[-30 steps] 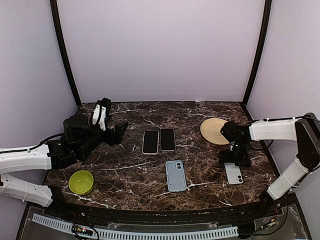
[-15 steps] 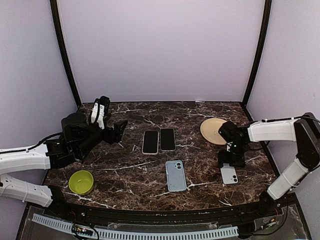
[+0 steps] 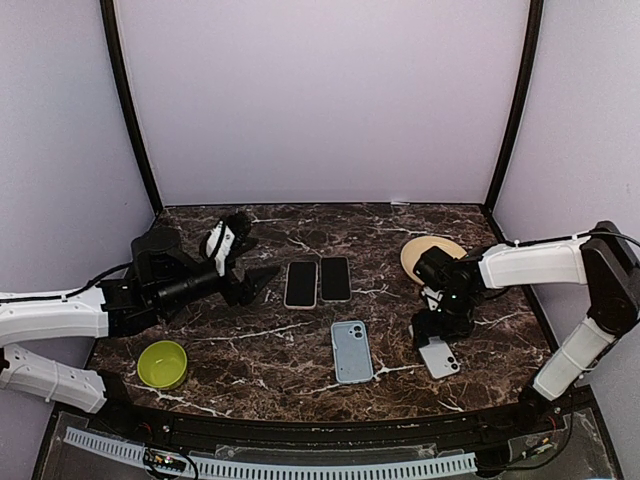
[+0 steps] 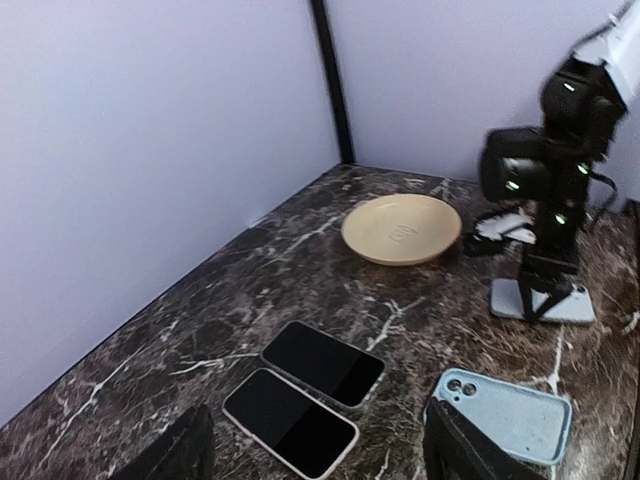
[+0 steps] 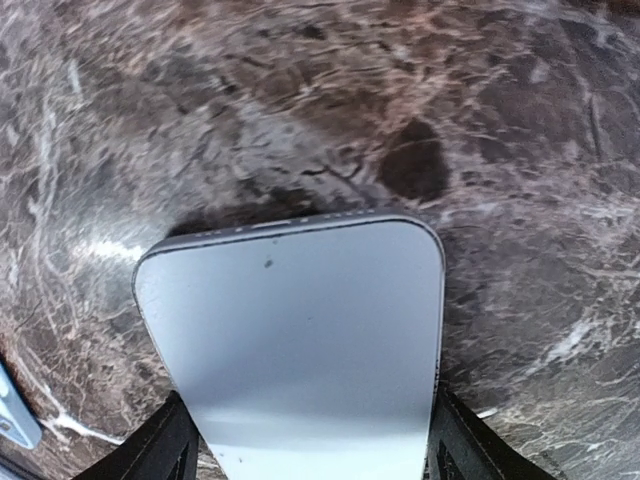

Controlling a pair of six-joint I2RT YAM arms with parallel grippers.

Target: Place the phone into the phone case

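The right end effector (image 3: pixel 431 336) points down, gripping the white phone (image 3: pixel 441 359) by one end. The left end effector (image 3: pixel 252 255) reaches right, spread wide.

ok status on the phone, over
Left fingers open, holding nothing. Right fingers shut on white phone, to the right of blue case. Nothing between phone and case.

A desk (image 3: pixel 270 350) of dark brown marble veined with white sits in a booth of plain pale lilac walls (image 3: pixel 320 100). Two black posts (image 3: pixel 130 110) rise slanting from its rear corners. A white slotted strip (image 3: pixel 270 467) lines the near edge. The light is soft and even.
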